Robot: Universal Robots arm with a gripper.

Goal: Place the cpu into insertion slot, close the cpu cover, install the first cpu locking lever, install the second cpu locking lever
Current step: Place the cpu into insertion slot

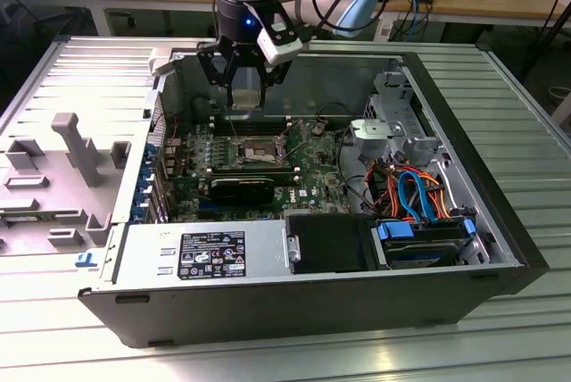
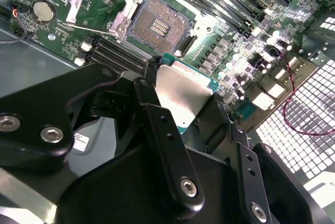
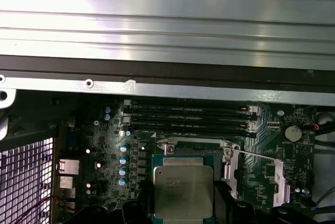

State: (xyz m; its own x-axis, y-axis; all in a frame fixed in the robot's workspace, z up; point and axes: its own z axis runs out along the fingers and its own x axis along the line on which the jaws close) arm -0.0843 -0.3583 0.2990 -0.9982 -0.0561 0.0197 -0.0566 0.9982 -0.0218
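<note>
My gripper (image 1: 244, 101) is shut on the cpu (image 1: 245, 95), a flat silver-grey square held by its edges between the black fingers (image 2: 151, 85). The chip hangs above the green motherboard inside the open computer case. In both wrist views the cpu (image 2: 180, 90) (image 3: 183, 188) hovers just short of the insertion slot (image 2: 159, 24) (image 3: 194, 152). The slot (image 1: 261, 149) lies uncovered, its dark pin field showing inside the silvery rim (image 2: 130, 5). A thin wire locking lever (image 2: 84, 26) (image 3: 256, 155) sticks out sideways from the slot. I cannot pick out the cpu cover for certain.
Long black memory slots (image 3: 191, 116) run beside the socket. A black heatsink block (image 1: 241, 188) lies nearer the camera. The power supply (image 1: 205, 255), drive bay (image 1: 424, 244) with orange and blue cables, and the case walls (image 1: 446, 105) hem in the board.
</note>
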